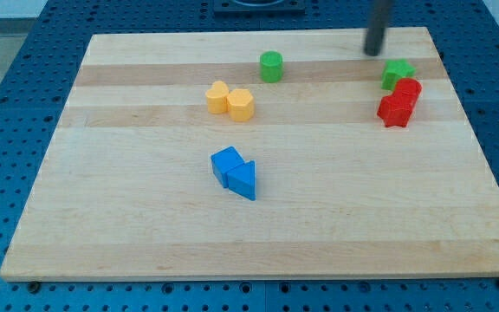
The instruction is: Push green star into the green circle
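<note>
The green star lies near the view's top right, touching the red blocks below it. The green circle stands to its left, near the top middle, well apart from the star. My tip is just up and to the left of the green star, close to the board's top edge, with a small gap between them.
Two red blocks sit together right under the green star. Two yellow blocks sit side by side below and left of the green circle. A blue cube and a blue triangle touch near the board's middle.
</note>
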You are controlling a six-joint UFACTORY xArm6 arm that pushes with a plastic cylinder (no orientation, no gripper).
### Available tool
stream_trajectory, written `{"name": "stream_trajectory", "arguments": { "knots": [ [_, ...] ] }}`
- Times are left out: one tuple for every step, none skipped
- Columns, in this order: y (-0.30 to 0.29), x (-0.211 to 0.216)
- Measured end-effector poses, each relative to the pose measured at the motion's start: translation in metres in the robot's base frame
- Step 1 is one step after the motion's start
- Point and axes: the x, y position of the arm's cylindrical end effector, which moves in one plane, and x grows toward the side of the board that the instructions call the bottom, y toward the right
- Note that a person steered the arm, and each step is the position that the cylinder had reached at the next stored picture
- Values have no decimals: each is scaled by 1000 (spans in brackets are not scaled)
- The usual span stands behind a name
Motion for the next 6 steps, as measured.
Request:
{"name": "stream_trajectory", "arguments": {
  "knots": [
    [67, 30],
    [67, 68],
    [52, 89],
    [11, 85],
    [-39, 70],
    [-78, 66]
  ]
}}
